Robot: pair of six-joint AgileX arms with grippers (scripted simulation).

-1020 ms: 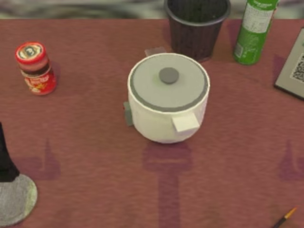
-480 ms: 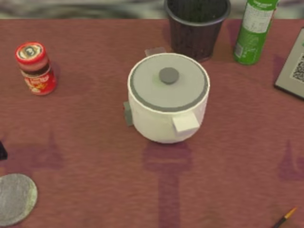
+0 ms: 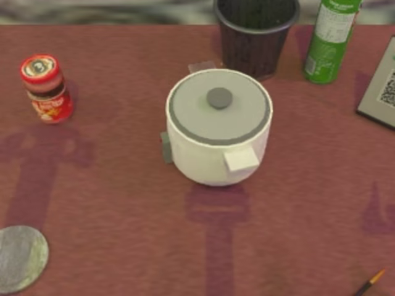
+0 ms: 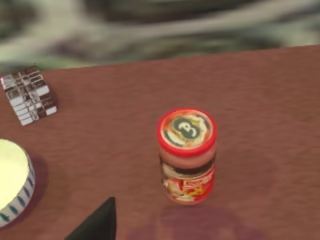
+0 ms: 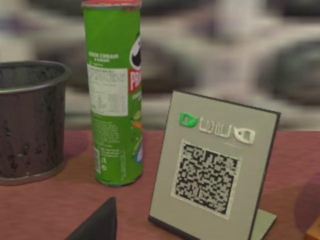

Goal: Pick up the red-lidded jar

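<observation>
Over the last second the left arm has left the top view's lower-left corner; now only its shadow falls on the desk (image 3: 123, 246) just below the red-lidded jar (image 3: 45, 88), upright at upper left, suggesting an approach; the hand's opening cannot be told; white pot (image 3: 217, 126), green can (image 3: 329, 40) stand well apart, nothing obstructing.

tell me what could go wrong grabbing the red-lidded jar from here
1. The red-lidded jar is narrow and stands upright on its own; an off-centre approach by the left gripper might tip it.
2. A cube of small blocks and a blue-patterned bowl show near it in the left wrist view; a wide sweep could hit them.
3. The white pot sits to the jar's right, so swinging that way risks contact.
</observation>
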